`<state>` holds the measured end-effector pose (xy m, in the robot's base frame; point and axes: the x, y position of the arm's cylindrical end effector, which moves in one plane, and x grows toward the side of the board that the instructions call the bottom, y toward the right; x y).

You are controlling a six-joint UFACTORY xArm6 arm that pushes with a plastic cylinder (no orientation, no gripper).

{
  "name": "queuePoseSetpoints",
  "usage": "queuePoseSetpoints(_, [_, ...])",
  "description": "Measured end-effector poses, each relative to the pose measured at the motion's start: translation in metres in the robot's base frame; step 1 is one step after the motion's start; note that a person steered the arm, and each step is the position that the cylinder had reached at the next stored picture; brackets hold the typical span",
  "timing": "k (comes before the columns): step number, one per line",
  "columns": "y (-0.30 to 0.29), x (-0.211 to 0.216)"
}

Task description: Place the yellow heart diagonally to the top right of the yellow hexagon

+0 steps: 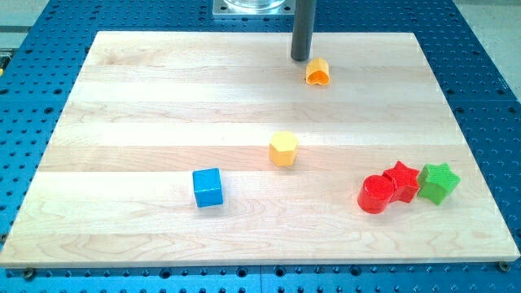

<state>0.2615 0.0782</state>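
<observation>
The yellow heart (317, 72) lies near the view's top, right of centre. The yellow hexagon (283, 150) sits near the board's middle, below and slightly left of the heart. My tip (301, 59) is at the view's top, just up and left of the heart, close to it; whether it touches the heart I cannot tell.
A blue cube (207, 187) lies lower left of the hexagon. At the lower right a red cylinder (376, 194), a red star (401, 181) and a green star (439, 182) stand in a tight row. The wooden board (122, 122) rests on a blue perforated table.
</observation>
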Motion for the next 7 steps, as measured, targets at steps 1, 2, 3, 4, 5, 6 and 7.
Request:
queuePoseSetpoints(1, [0.005, 0.031])
queuePoseSetpoints(2, [0.007, 0.046])
queuePoseSetpoints(3, [0.01, 0.049])
queuePoseSetpoints(4, [0.032, 0.068])
queuePoseSetpoints(5, [0.032, 0.083])
queuePoseSetpoints(6, [0.021, 0.107])
queuePoseSetpoints(7, [0.017, 0.112])
